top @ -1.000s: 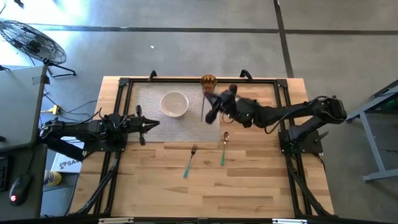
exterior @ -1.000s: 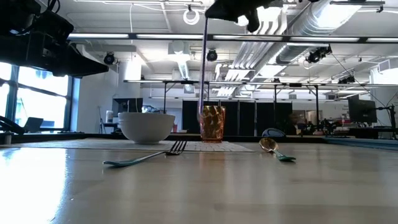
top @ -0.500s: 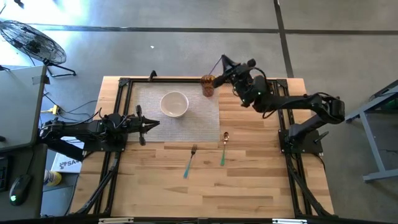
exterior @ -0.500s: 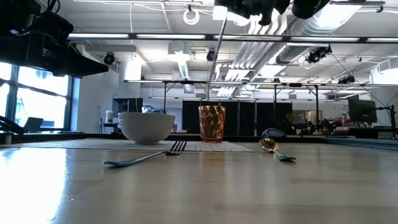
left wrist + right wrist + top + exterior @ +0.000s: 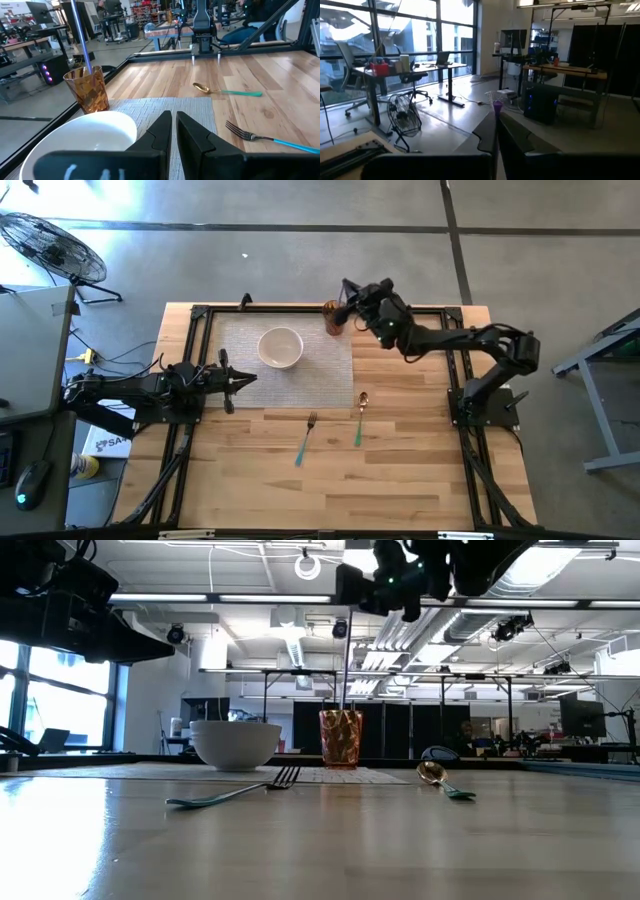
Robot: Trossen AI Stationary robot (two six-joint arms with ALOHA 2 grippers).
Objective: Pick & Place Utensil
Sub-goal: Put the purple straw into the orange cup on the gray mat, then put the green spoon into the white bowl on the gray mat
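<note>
An amber ribbed cup (image 5: 334, 317) (image 5: 341, 738) stands at the far right corner of a grey placemat (image 5: 250, 385). A thin utensil with a purple handle (image 5: 346, 660) (image 5: 81, 31) stands almost upright with its lower end inside the cup. My right gripper (image 5: 349, 291) (image 5: 352, 588) is above the cup, shut on the utensil's top. My left gripper (image 5: 243, 378) (image 5: 173, 131) waits shut at the mat's left edge. A blue-handled fork (image 5: 306, 437) and a green-handled gold spoon (image 5: 360, 417) lie on the wood. My right gripper pinches the utensil's purple upper end (image 5: 497, 105) between its two fingers. The fingers (image 5: 385, 585) come in high above the cup from the table's right side. The utensil hangs below them, nearly upright, its lower end within the cup (image 5: 87, 89).
A white bowl (image 5: 281, 347) (image 5: 235, 744) sits on the placemat left of the cup. A black frame rail (image 5: 320, 309) runs along the table's far edge just behind the cup. Bare wood lies toward the near edge (image 5: 400, 480).
My right gripper has moved from over the placemat's right edge toward the far edge, ending above the cup. The utensil went with it, tilted on the way, then came nearly upright and dropped until its lower end entered the cup.
</note>
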